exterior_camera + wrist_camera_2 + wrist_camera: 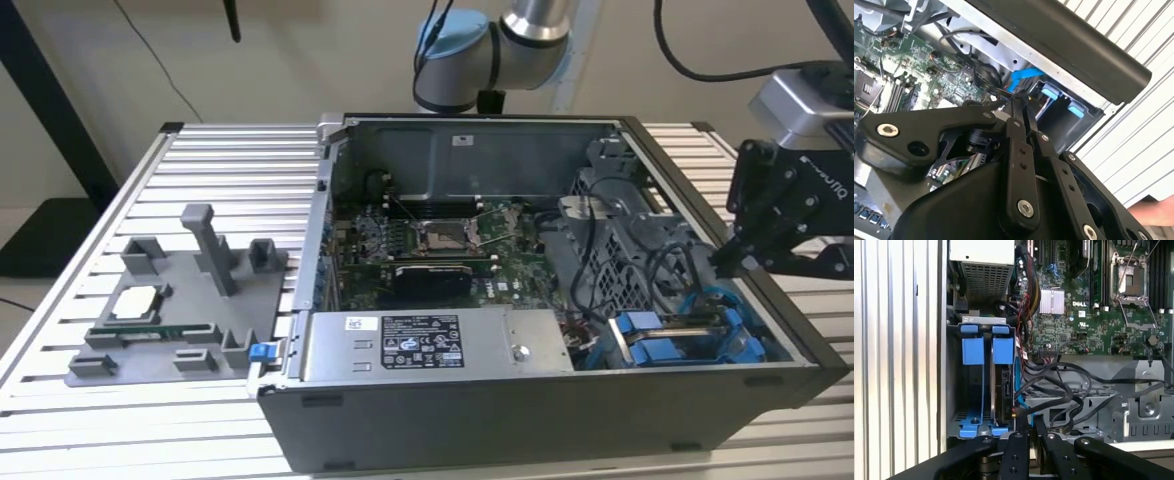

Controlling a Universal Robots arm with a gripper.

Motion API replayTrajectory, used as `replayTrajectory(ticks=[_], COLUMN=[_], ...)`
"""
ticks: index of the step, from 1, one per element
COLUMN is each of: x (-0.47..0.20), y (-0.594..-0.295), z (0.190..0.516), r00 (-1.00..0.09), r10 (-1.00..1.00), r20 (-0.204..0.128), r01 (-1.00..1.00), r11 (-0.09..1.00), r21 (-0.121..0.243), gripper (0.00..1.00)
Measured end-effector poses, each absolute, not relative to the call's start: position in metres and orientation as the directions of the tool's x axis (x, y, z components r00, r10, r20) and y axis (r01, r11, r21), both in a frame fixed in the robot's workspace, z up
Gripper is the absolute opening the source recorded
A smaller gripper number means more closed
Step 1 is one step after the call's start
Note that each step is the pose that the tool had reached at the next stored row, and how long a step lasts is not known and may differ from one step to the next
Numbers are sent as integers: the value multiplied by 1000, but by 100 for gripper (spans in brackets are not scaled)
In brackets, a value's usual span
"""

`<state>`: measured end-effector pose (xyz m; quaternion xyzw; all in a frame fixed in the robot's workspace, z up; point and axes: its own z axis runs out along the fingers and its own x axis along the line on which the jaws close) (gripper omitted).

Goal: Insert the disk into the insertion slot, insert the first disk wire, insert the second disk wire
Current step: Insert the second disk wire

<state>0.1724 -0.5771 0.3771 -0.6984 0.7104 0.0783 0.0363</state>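
I judge the first wire step to be in hand. The disk [1003,390] already sits on edge in the insertion slot [970,352], at the near corner of the case on the exterior view's right. The gripper [1024,422] hangs just beside the disk's end, jaws clenched on what I take to be the plug of the blue disk wire [1017,385]. This step calls for the plug square to the disk's port. The power-supply box [534,345] carries a white label [420,342], and the motherboard [1079,315] bears print; I leave both unread.
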Motion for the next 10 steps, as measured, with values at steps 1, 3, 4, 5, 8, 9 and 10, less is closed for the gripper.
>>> replayTrajectory(ticks=[1,3,4,5,8,9,10], x=[170,165,163,160,152,150,147], y=[-577,-577,-576,-576,-576,-576,-576], z=[378,379,380,380,381,381,381], r00=[-22,-22,-22,-22,-22,-22,-22], r10=[-987,-986,-986,-986,-986,-986,-986], r20=[-162,-164,-165,-166,-168,-168,-168], r01=[-998,-998,-998,-998,-998,-998,-998], r11=[12,12,12,12,12,12,12], r21=[61,61,61,61,61,61,61], gripper=[0,0,0,0,0,0,0])
